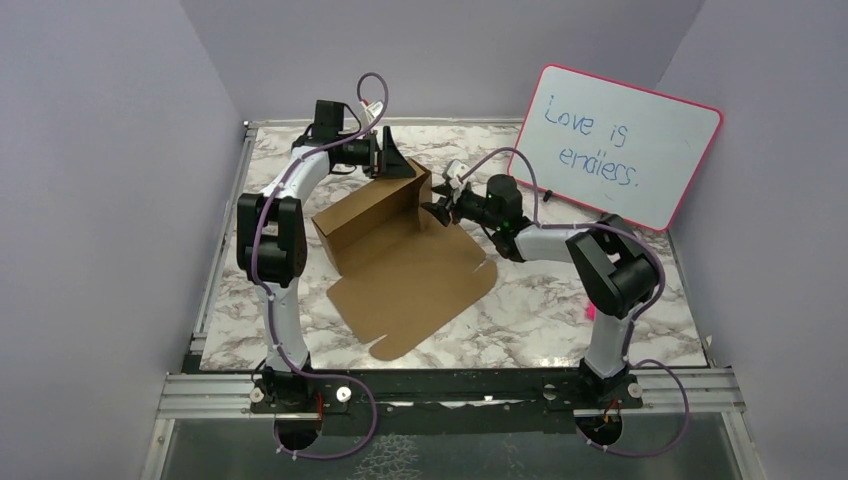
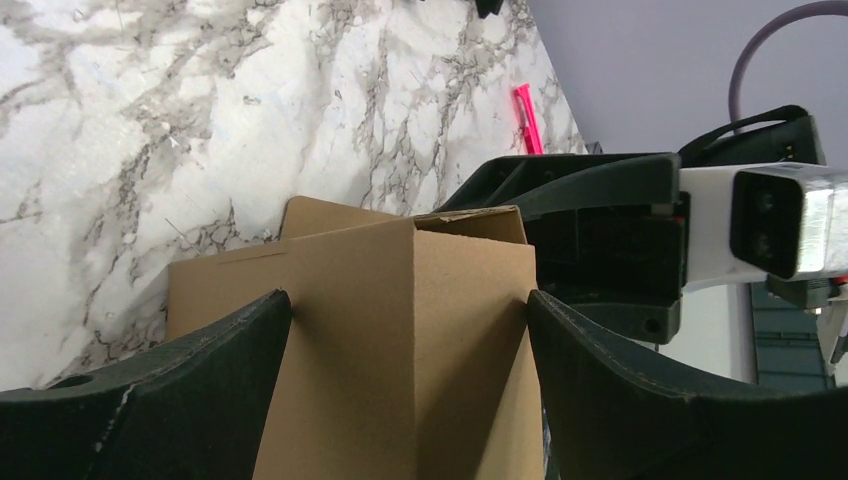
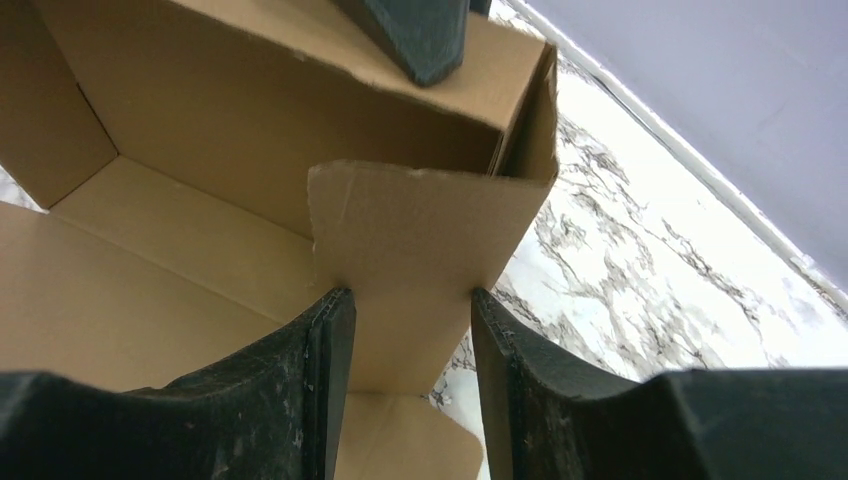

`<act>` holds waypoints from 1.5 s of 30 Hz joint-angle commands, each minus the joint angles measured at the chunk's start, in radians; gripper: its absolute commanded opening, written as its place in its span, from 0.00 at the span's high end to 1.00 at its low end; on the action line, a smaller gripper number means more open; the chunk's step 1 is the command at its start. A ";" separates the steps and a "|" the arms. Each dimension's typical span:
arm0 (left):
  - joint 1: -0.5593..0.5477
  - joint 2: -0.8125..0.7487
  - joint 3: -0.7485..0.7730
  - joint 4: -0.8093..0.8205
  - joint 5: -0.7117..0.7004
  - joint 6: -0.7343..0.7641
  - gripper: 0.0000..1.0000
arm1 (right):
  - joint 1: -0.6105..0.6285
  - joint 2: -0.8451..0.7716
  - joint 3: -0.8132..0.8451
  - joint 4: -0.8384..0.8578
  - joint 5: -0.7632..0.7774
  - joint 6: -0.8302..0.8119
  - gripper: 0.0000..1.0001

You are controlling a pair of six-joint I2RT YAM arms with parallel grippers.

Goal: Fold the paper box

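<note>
The paper box (image 1: 400, 250) is brown cardboard, half raised in mid table: a long back wall stands, while the base and front flap lie flat toward me. My left gripper (image 1: 392, 160) is behind the box's back right corner. In the left wrist view it (image 2: 408, 300) stands open wide, a fingertip against each wall either side of the corner of the box (image 2: 415, 340). My right gripper (image 1: 437, 213) is at the box's right end. In the right wrist view it (image 3: 412, 295) is open, both tips against the upright side flap (image 3: 420, 240), nothing between them.
A pink-rimmed whiteboard (image 1: 625, 145) with blue writing leans at the back right. A pink marker (image 1: 588, 312) lies on the marble table (image 1: 560, 300) by the right arm's base. Lilac walls close in the left, back and right sides.
</note>
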 commanded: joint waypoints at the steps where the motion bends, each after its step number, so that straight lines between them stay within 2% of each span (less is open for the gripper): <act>1: -0.023 -0.064 -0.043 -0.011 0.074 0.025 0.12 | 0.005 -0.087 -0.034 0.026 -0.009 -0.009 0.50; 10: -0.029 -0.057 -0.057 -0.010 0.083 0.033 0.12 | 0.004 -0.100 -0.076 0.014 0.040 -0.048 0.49; 19: -0.033 -0.069 -0.065 -0.010 0.094 0.040 0.12 | 0.005 -0.074 -0.073 0.039 0.081 -0.031 0.34; 23: -0.040 -0.071 -0.063 -0.010 0.098 0.040 0.12 | 0.005 -0.059 -0.057 0.038 0.063 -0.024 0.33; 37: -0.076 -0.081 -0.076 -0.012 0.111 0.046 0.13 | 0.005 -0.006 -0.025 0.080 -0.003 0.075 0.51; 40: -0.087 -0.086 -0.077 -0.013 0.114 0.044 0.12 | 0.004 -0.006 -0.030 0.099 0.023 0.095 0.55; 41: -0.097 -0.089 -0.085 -0.012 0.114 0.046 0.12 | 0.008 -0.016 -0.025 0.083 0.084 0.126 0.58; 45: -0.110 -0.084 -0.088 -0.013 0.111 0.038 0.13 | 0.012 -0.045 -0.047 0.091 0.135 0.148 0.59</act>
